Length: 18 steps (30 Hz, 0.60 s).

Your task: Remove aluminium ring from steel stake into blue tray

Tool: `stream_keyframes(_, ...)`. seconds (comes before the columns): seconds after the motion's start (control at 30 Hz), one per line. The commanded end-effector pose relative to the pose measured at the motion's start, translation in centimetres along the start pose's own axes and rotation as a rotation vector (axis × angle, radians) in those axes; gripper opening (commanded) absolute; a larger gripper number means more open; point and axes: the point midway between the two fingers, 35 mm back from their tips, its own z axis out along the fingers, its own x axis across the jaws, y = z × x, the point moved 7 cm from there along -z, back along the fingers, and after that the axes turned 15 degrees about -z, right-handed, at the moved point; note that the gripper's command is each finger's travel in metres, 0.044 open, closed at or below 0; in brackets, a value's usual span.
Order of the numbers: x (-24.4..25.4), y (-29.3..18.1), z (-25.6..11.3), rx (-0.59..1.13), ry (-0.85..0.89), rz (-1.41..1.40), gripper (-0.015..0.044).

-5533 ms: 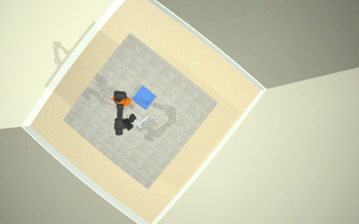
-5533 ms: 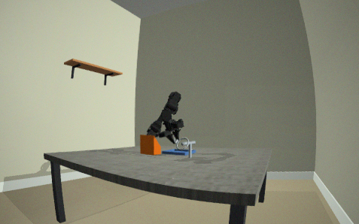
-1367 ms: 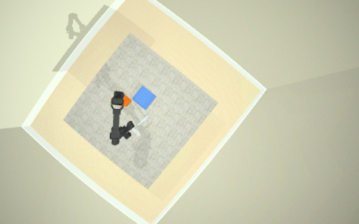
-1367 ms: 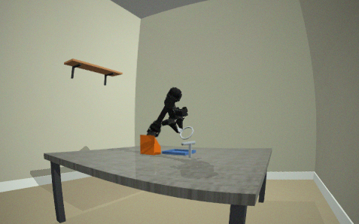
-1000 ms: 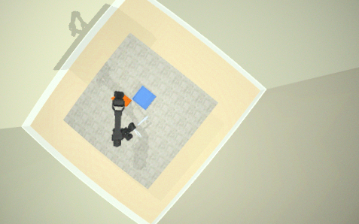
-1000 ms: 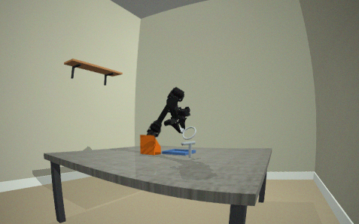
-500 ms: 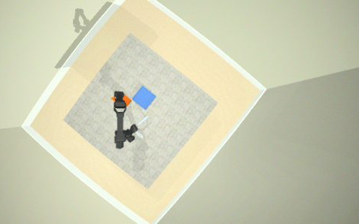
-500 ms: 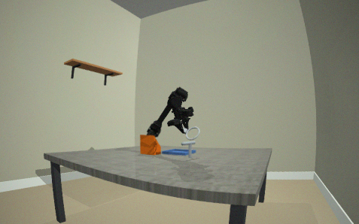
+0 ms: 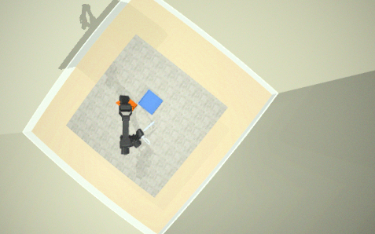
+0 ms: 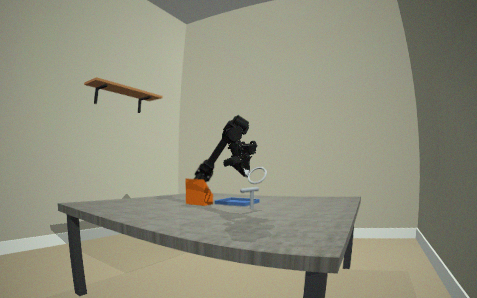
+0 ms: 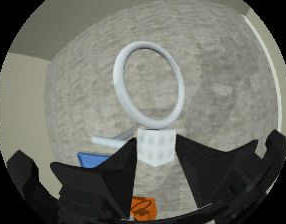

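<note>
Grey-topped table [image 9: 184,106] [image 10: 214,225] [image 11: 89,95], four-cornered, surface mottled like stone. Edge thick, streaked grey. Dark straight legs [image 10: 76,255] under the corners. Floor [image 9: 200,67] [image 10: 174,270] pale tan, showing on all sides of the table from above. Walls [image 9: 333,35] [image 10: 294,100] [image 11: 19,90] plain, beige to greenish grey; the one at the exterior view's right edge much darker. White skirting board [image 9: 231,51] [image 10: 386,233] along the wall foot. Left wall, exterior view: orange-brown wooden shelf [image 10: 124,89] on two black brackets [image 10: 96,95], mounted well above table height. Strip of grey ceiling [image 10: 209,10] at top. Light soft; shadows fall on tabletop, floor and lower left wall.
</note>
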Motion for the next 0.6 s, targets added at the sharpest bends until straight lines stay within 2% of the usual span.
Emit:
stream_keyframes(0.0, 0.6, -0.4, -0.1, -0.026, -0.011, -0.090, 0.0000)
stream_keyframes(0.57, 2.5, -2.1, -0.4, -0.086, -0.078, -0.413, 0.0000)
